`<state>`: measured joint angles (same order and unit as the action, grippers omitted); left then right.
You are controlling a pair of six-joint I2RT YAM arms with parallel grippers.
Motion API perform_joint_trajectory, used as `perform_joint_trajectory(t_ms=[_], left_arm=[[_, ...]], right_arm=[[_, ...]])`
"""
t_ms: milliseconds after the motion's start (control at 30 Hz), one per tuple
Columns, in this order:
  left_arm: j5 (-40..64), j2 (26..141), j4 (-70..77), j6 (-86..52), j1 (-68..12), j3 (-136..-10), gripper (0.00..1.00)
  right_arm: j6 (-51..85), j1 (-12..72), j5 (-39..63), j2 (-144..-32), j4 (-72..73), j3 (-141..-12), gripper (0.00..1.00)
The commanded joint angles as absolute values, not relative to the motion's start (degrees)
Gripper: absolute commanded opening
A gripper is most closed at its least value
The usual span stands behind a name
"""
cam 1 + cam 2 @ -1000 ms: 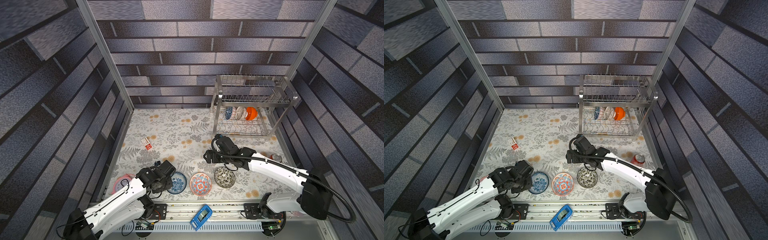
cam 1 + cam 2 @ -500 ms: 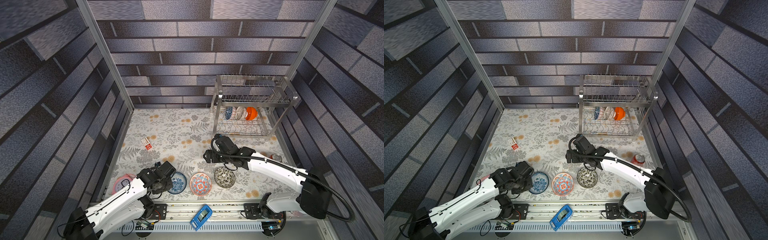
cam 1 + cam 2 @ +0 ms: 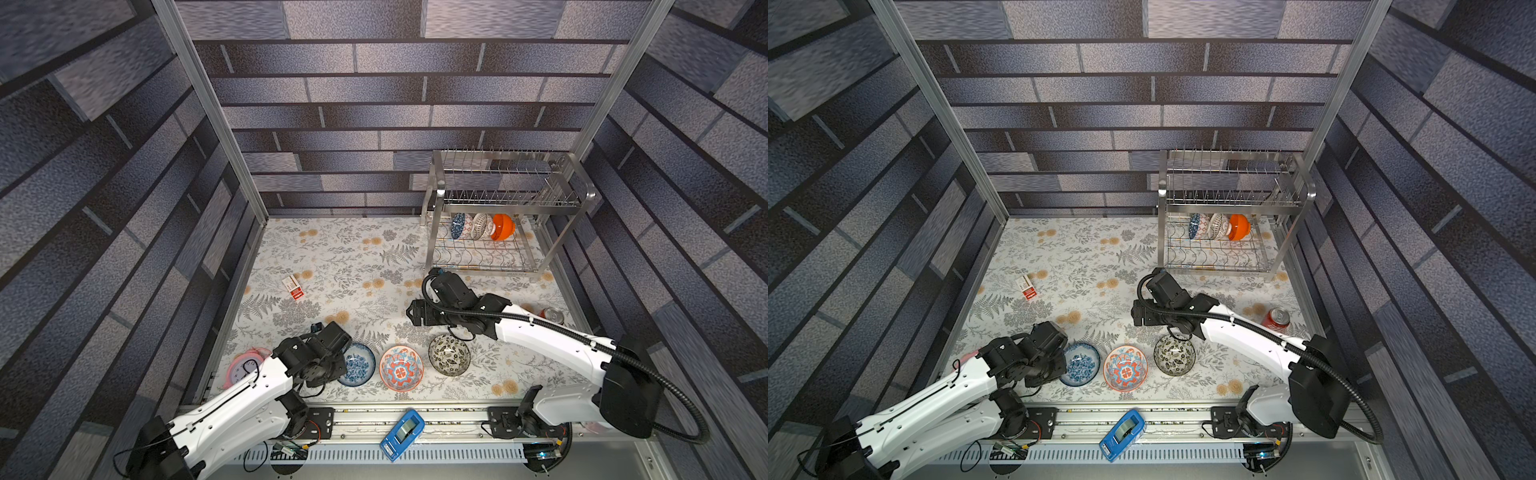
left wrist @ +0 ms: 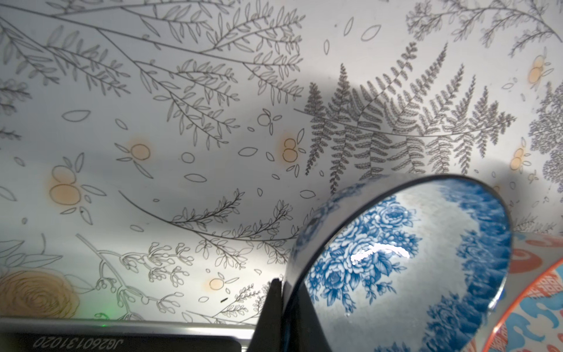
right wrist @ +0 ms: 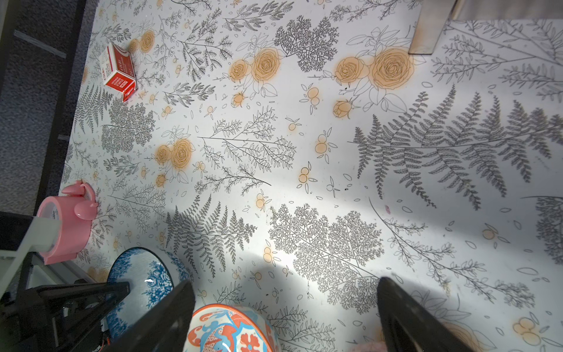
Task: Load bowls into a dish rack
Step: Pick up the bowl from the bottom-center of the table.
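Observation:
My left gripper (image 4: 285, 292) is shut on the near rim of the blue-white floral bowl (image 4: 396, 262), one finger inside and one outside. In both top views that bowl (image 3: 359, 365) (image 3: 1080, 365) sits front left on the table beside the left gripper (image 3: 337, 360). To its right lie the red-and-blue medallion bowl (image 3: 401, 369) (image 5: 231, 332) and the black-and-white floral bowl (image 3: 449, 355). My right gripper (image 3: 415, 312) (image 5: 286, 304) hangs open over the table just behind the medallion bowl. The dish rack (image 3: 440, 195) stands back right, and three bowls, the orange one (image 3: 503, 227) among them, stand in its lower tier.
A pink alarm clock (image 3: 245, 365) lies at the front left edge by my left arm. A red-and-white box (image 3: 294, 287) sits mid left. A soda can (image 3: 552, 316) stands at the right edge. A blue tape dispenser (image 3: 402, 434) rests on the front rail.
My left gripper has closed onto the rim of the blue-white floral bowl. The right arm has not moved.

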<state>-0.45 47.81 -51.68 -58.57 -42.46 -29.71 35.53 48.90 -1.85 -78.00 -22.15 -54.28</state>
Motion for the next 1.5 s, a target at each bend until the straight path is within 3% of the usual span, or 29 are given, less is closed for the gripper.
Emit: perform_joint_trajectory(t_ms=[0,633,967,1467], left_arm=[[-2.12,47.53,-53.53,-58.96,-42.81,-29.51,0.0],[-6.68,43.47,-56.68,-56.82,-41.43,-41.0,0.0],[1.06,54.9,-52.12,-46.97,-35.24,-50.06,0.0],[8.55,75.89,-46.97,-35.86,-34.1,-65.65,0.0]], right_arm=[[35.02,49.57,-2.9,-78.04,-23.94,-55.76,0.94],[33.3,49.57,-0.84,-77.45,-25.84,-58.77,0.95],[31.17,49.48,-2.58,-74.4,-29.08,-60.55,0.98],[28.3,49.35,-4.49,-75.35,-36.64,-65.89,1.0]])
